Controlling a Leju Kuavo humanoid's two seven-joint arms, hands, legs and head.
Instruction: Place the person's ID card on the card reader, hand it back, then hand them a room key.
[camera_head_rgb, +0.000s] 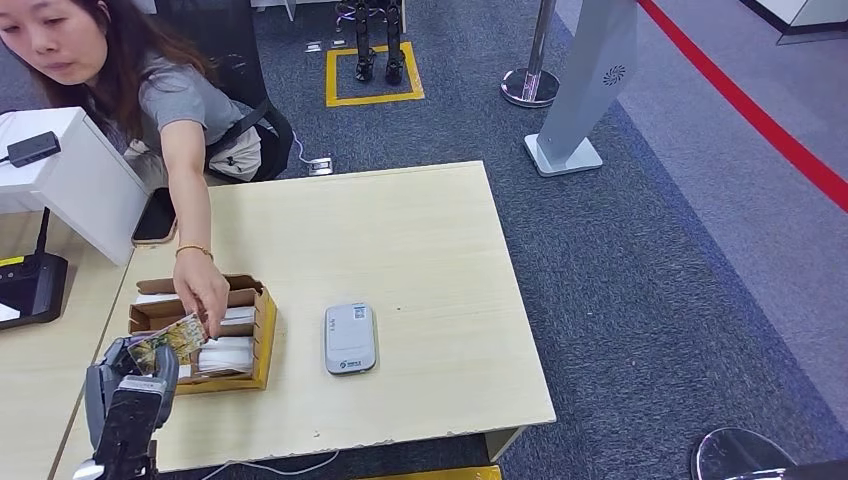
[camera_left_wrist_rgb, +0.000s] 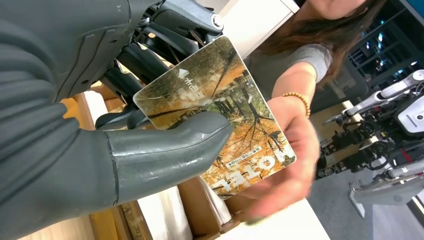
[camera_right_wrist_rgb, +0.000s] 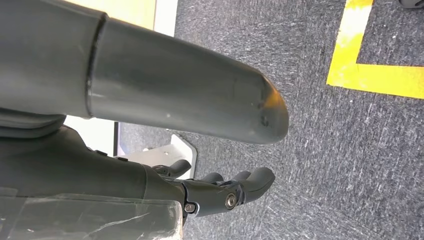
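My left hand (camera_head_rgb: 135, 372) pinches a hotel room key card (camera_head_rgb: 170, 338) printed with autumn trees over the front left of the table. In the left wrist view the thumb (camera_left_wrist_rgb: 170, 150) presses on the key card (camera_left_wrist_rgb: 235, 115) against the darker fingers behind it. A person's hand (camera_head_rgb: 203, 295) reaches across and touches the card's far edge; that hand (camera_left_wrist_rgb: 292, 160) shows blurred under the card. The grey card reader (camera_head_rgb: 350, 338) lies flat on the table to the right, nothing on it. My right hand (camera_right_wrist_rgb: 220, 192) hangs over the floor, fingers loosely apart and holding nothing.
A cardboard box (camera_head_rgb: 262, 335) with white cards sits beside my left hand. A phone (camera_head_rgb: 155, 216) lies at the table's back left near a white counter (camera_head_rgb: 70, 180). The person (camera_head_rgb: 150, 90) sits behind the table (camera_head_rgb: 440, 260). A stanchion base (camera_head_rgb: 530, 86) stands on the carpet.
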